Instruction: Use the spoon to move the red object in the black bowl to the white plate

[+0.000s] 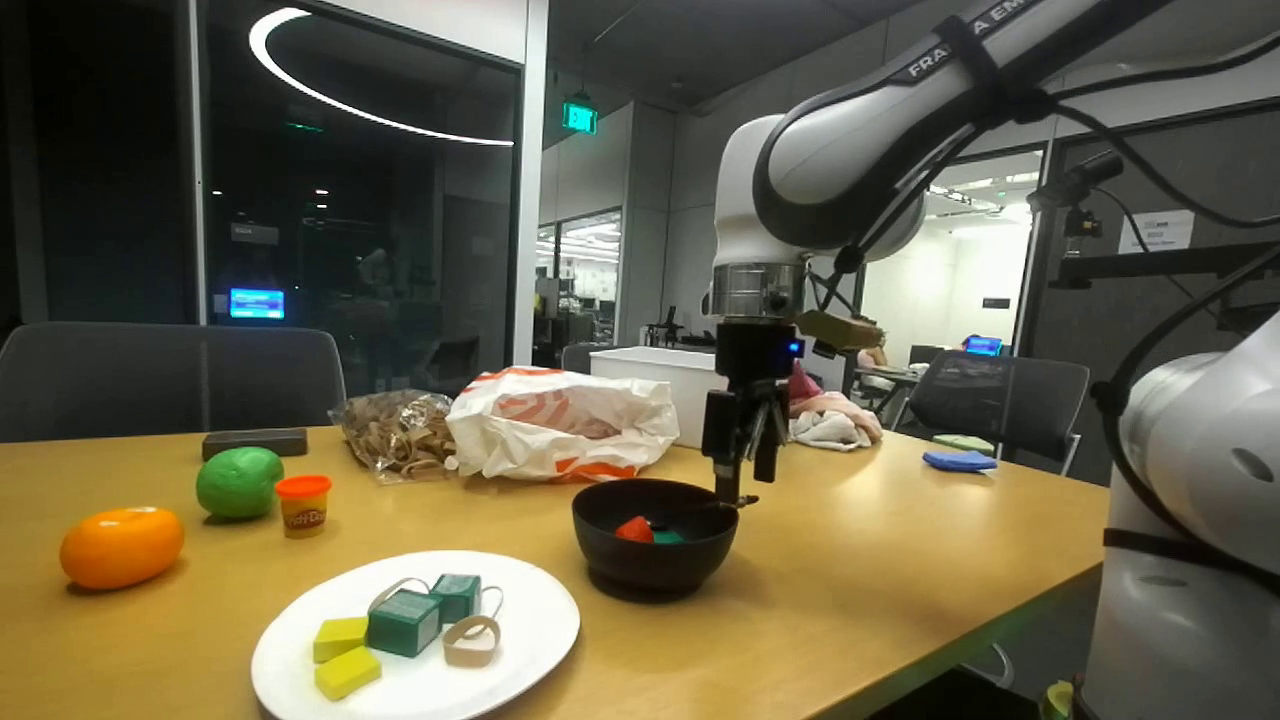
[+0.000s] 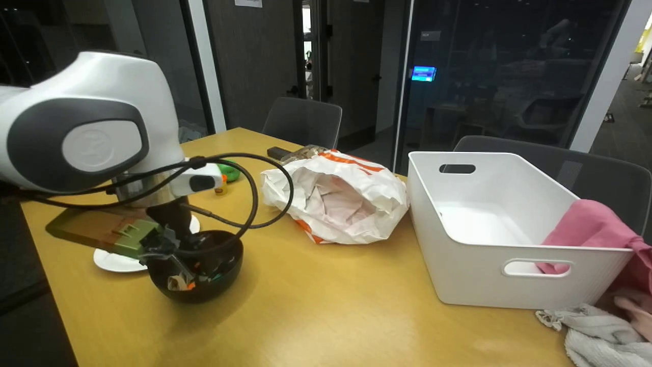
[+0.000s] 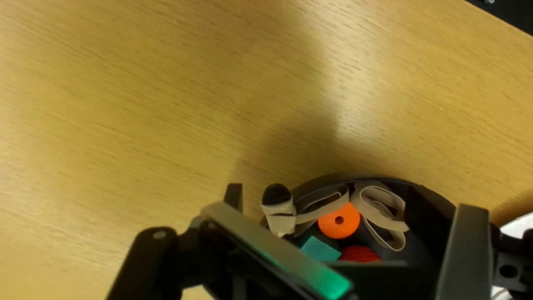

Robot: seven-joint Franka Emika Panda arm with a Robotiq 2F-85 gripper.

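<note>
Red object (image 1: 634,530): in the black bowl (image 1: 650,575), lower than the tool (image 1: 747,482) and off from it toward the white plate (image 1: 535,615); rounded, partly hidden in the wrist view, so no long axis can be read.
Bowl company: a teal block (image 3: 320,249) just beside the red object, on its tool side; an orange disc (image 3: 339,221) and a tan band (image 3: 385,221) near them.
Spoon (image 3: 278,204): apparently the dark-tipped piece wrapped in tan, poking over the rim close under the tool; the rest is mostly hidden.
Tool: released, fingers (image 3: 466,250) spread well apart, nothing gripped; it hangs by the rim on the side away from the plate. Contact with spoon or rim cannot be told.
Handle to fingers: in the wrist view the spoon's end shows within the gap, closer to one finger than centred; in an exterior view its long axis seems to slant up toward the fingertips. The coming grasp probably hinges on straddling that axis squarely. There is one arm only, so no nearer one to choose.
White plate: past the bowl from the tool, bearing teal blocks (image 1: 403,622) and yellow blocks (image 1: 348,672); the red object is not yet there.
Bench (image 1: 850,600): beneath the tool; well apart from it, an orange fruit (image 1: 122,548) and a white bin (image 2: 509,278).
</note>
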